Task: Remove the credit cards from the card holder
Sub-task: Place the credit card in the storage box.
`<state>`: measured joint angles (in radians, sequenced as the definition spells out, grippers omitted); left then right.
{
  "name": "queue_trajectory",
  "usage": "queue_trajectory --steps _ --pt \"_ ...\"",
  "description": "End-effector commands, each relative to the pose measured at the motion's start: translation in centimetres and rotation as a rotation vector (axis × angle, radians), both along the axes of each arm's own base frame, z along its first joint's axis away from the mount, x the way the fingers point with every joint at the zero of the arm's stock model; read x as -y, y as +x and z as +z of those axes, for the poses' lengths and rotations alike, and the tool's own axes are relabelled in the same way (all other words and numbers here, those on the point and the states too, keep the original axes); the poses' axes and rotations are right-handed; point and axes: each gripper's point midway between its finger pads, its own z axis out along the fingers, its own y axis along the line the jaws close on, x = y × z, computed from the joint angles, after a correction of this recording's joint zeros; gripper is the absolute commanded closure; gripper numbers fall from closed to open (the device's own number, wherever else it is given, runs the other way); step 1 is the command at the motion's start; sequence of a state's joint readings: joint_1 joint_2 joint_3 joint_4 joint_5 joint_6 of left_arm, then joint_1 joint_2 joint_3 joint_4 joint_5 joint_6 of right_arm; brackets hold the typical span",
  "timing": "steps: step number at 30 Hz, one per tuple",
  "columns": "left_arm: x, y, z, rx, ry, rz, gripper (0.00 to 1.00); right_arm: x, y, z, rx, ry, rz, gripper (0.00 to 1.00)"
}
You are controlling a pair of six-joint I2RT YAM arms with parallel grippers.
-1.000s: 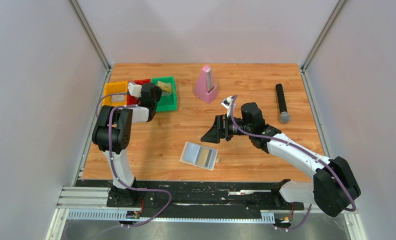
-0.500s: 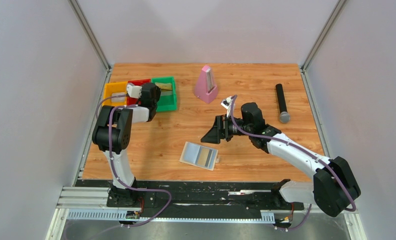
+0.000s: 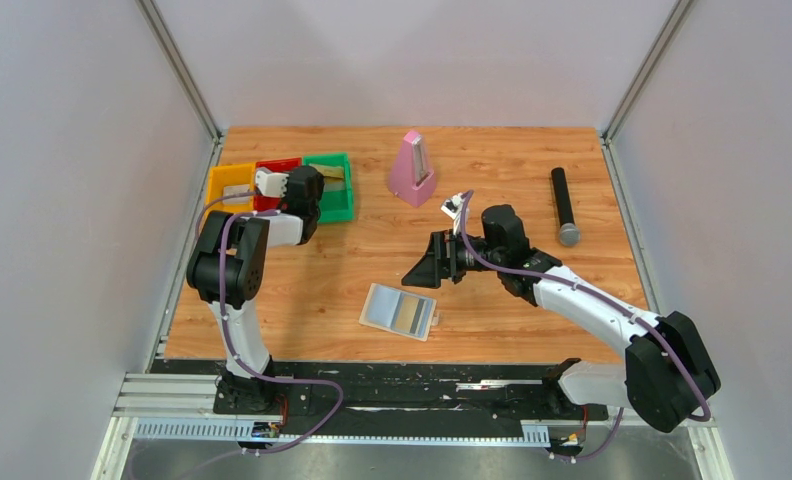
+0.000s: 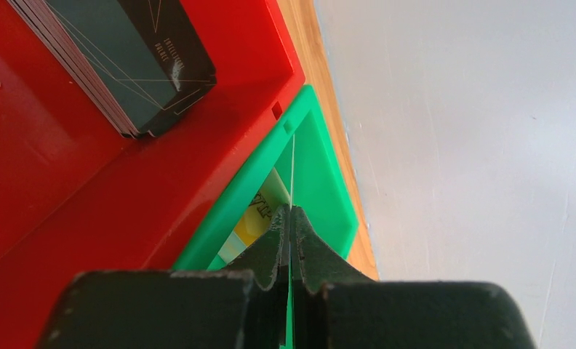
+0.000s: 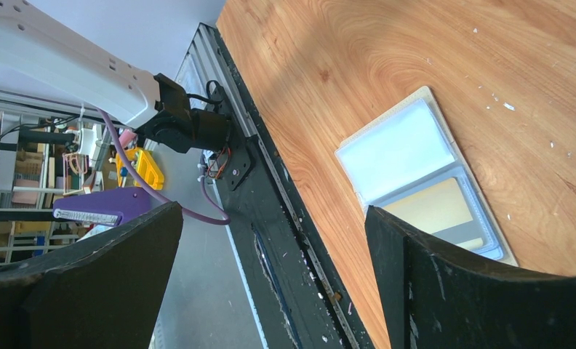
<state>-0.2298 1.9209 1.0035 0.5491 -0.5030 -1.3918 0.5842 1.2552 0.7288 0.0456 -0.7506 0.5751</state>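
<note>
The card holder lies open and flat near the table's front edge. Its left panel is pale blue and bare. A yellow-gold card with a grey strip sits in the right panel. My right gripper hangs open and empty above the holder's far side. My left gripper is shut over the red bin and the green bin. A thin pale line rises from its tips; I cannot tell what it is. A stack of dark cards lies in the red bin. A yellow card lies in the green bin.
Yellow, red and green bins stand in a row at the back left. A pink metronome stands at the back centre. A black microphone lies at the right. Grey walls close in both sides.
My left wrist has shifted slightly to the right over the bins. The right arm and the card holder have not moved.
</note>
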Motion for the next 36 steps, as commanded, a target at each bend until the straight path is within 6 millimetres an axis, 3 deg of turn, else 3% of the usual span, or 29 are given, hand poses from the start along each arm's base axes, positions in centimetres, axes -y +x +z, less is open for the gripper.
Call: queue_trajectory --steps 1,6,26,32,33,34,36 --pt "-0.8 0.5 2.0 0.064 0.006 0.064 1.00 -0.2 0.6 1.5 0.063 0.035 0.017 0.00" --pt "-1.0 0.4 1.6 0.054 0.022 0.076 1.00 -0.2 0.6 1.5 0.063 0.036 0.017 0.00" --pt "0.3 0.2 1.3 0.003 0.040 0.035 0.63 0.1 0.5 1.5 0.056 0.038 0.012 0.00" --pt "0.1 -0.3 1.2 -0.032 0.050 0.038 0.56 0.3 0.2 1.8 0.065 0.044 0.006 0.00" --pt "0.1 -0.3 1.2 -0.034 0.051 0.039 0.55 0.3 0.2 1.8 0.066 0.045 0.006 0.00" --pt "0.0 -0.5 4.3 0.016 0.039 0.041 0.54 0.3 0.2 1.8 0.065 0.045 0.005 0.00" --pt "0.0 -0.4 1.8 -0.041 0.060 0.038 0.53 0.3 0.2 1.9 0.065 0.047 0.006 0.00"
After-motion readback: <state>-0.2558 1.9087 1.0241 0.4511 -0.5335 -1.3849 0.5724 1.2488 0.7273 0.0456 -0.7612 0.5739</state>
